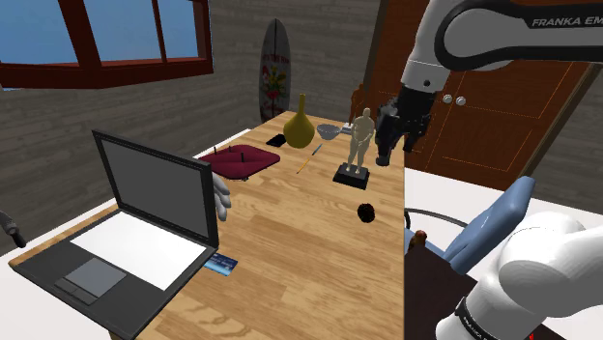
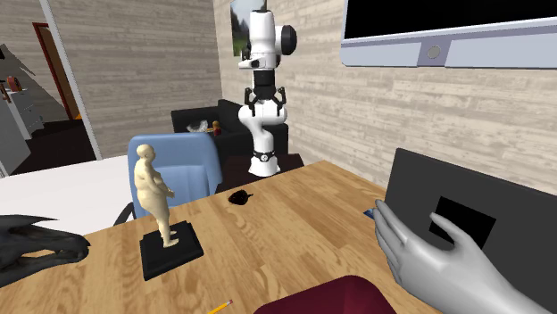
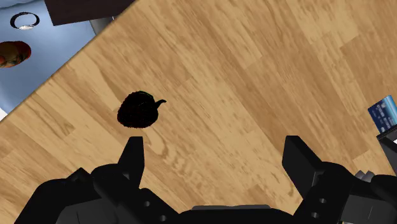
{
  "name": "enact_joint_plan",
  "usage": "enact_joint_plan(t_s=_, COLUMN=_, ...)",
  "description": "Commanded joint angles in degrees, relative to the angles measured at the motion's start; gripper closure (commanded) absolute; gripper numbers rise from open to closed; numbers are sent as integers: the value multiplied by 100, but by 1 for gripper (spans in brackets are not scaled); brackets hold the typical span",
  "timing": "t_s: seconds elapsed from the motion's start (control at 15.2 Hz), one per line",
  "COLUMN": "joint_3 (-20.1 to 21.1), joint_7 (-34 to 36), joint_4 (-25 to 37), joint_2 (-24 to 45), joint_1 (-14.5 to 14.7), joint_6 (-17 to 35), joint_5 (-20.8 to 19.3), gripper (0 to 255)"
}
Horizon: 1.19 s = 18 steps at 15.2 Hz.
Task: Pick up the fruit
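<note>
Hovered over the wooden table (image 1: 290, 251), gripper (image 3: 214, 149) spread wide and empty. Found the small black fruit (image 3: 138, 109) near the table's edge, just beyond one fingertip (image 3: 133, 151). Judged light, firm, apt to roll; best pinched across its middle.

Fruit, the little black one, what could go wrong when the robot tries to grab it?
The black fruit lies off to one side of the open tool, so coming straight down might knock it away. It also sits near the edge of the table, so it could roll off.
</note>
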Motion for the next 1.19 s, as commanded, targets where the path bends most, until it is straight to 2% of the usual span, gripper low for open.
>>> enact_joint_plan(t_s=0.0, joint_3=0, joint_7=0, joint_4=0, joint_2=0, joint_1=0, joint_6=0, joint_5=0, gripper=0)
enact_joint_plan(t_s=0.59, joint_3=-486, joint_7=414, joint_4=20, joint_2=1759, joint_1=-438, joint_6=1046, joint_5=297, gripper=0)
enact_joint_plan(t_s=1.12, joint_3=-945, joint_7=564, joint_4=275, joint_2=3433, joint_1=-714, joint_6=1802, joint_5=825, gripper=0)
